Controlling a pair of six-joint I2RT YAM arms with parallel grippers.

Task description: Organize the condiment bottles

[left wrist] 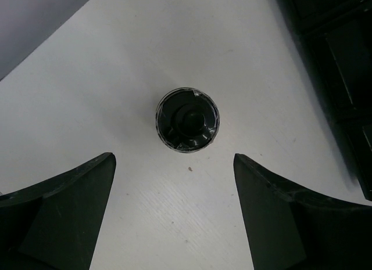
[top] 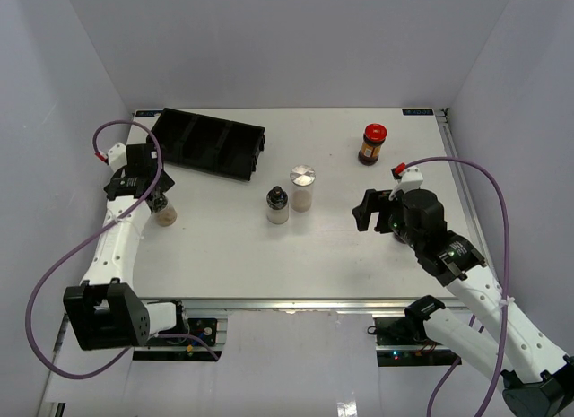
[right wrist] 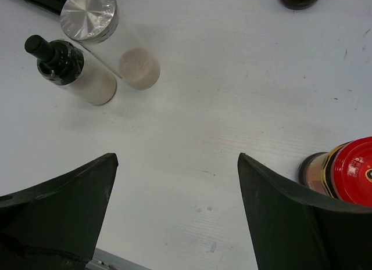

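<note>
Surface: white table [top: 359, 256]; black tray [top: 211, 146] at the far left.
Left gripper [left wrist: 173, 159]: fingers apart, nothing held, pointed down.
Bottle [left wrist: 188, 120]: black-topped, upright on the table near the tray, its top seen end-on.
Key relation: long axis vertical. The bottle is centred just ahead of the finger gap, so a short advance and descent is judged enough to straddle it. The left arm is far nearer.
Right gripper [right wrist: 177, 159]: apart, empty; red-lid jar [right wrist: 343, 171] just beside one finger, outside the gap.
Mid-table: shaker [top: 277, 204] and silver-lid jar [top: 302, 186], close together.
</note>
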